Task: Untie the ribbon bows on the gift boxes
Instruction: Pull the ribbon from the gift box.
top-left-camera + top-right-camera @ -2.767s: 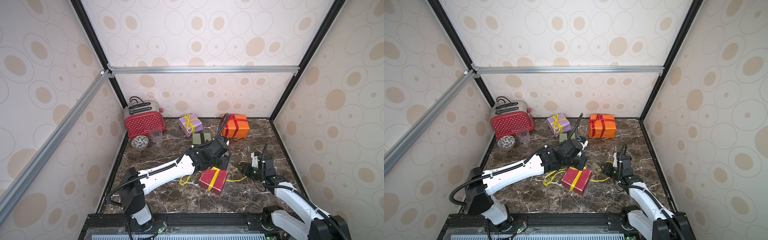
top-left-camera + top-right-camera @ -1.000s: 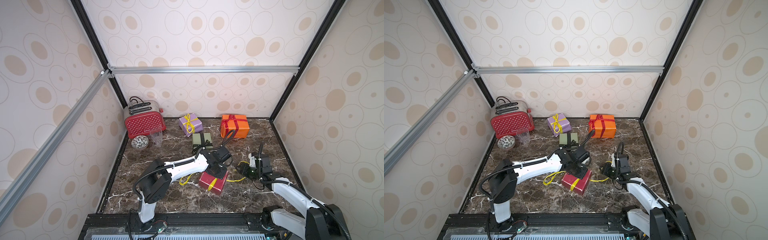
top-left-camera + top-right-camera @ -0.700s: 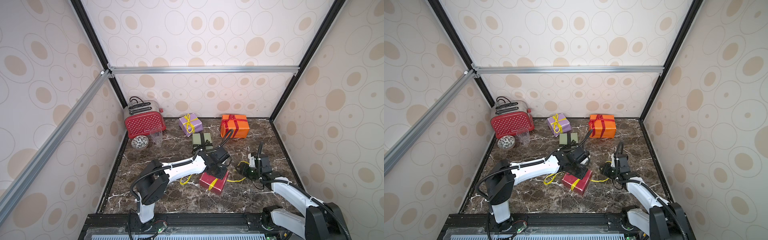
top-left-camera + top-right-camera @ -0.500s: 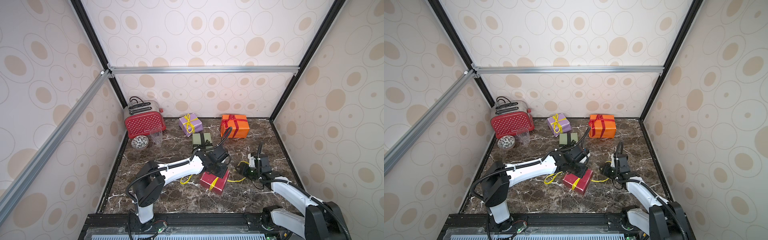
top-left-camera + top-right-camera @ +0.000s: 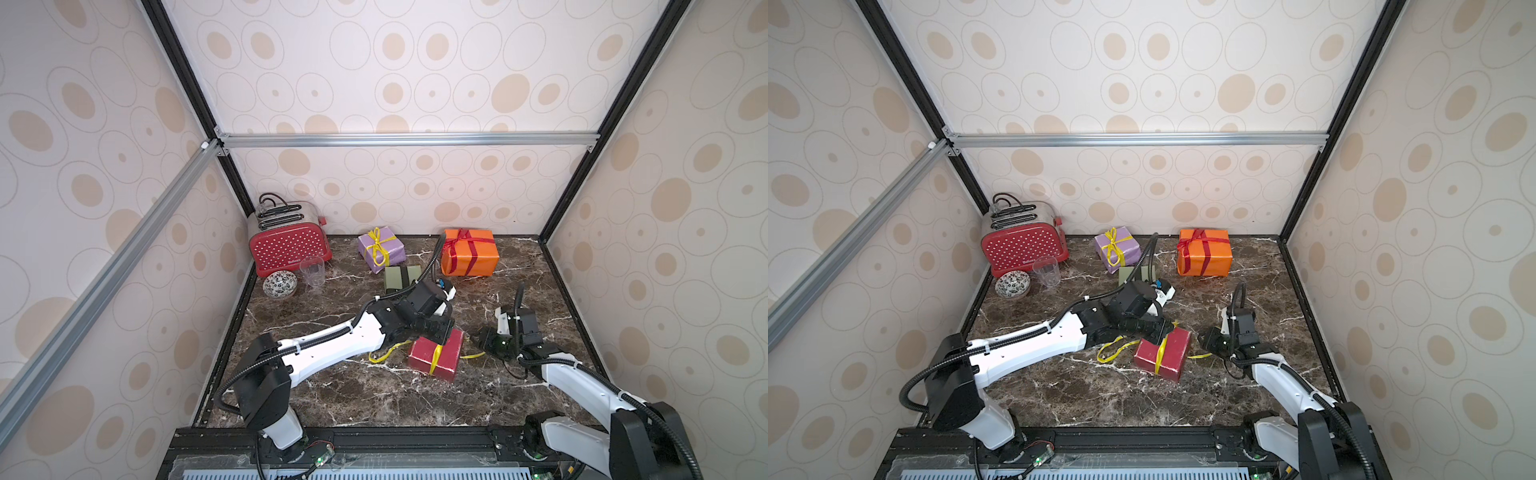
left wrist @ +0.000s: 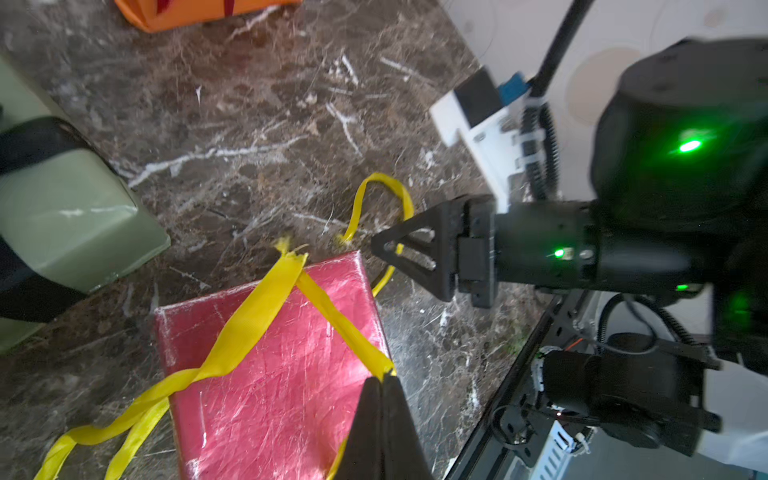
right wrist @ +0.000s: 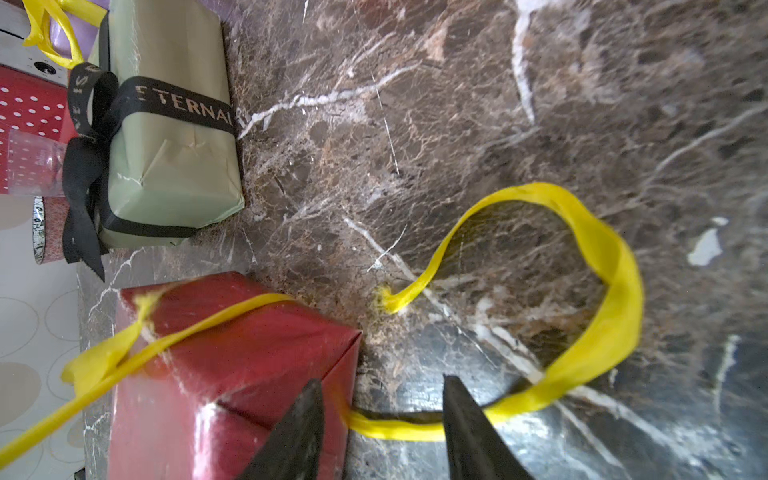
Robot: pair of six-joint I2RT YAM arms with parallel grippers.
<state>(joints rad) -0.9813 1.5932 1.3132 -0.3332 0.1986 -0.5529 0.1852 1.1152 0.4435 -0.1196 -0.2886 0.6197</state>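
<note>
Left gripper (image 6: 382, 380) is clamped shut on the yellow ribbon (image 6: 249, 316) at the edge of the dark red box (image 5: 451, 359), lower middle of the frame in both top views. Pull now and I reckon the light box just drags along the surface (image 5: 353, 395). The right gripper (image 7: 380, 382), jaws parted around the loose end without pinching, won't hold anything.

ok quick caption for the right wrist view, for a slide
Open right gripper straddles the loose yellow ribbon beside the dark red box.

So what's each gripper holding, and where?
Left gripper pinches the yellow ribbon at the edge of the dark red box; right gripper, open astride a strand, holds nothing.
</note>
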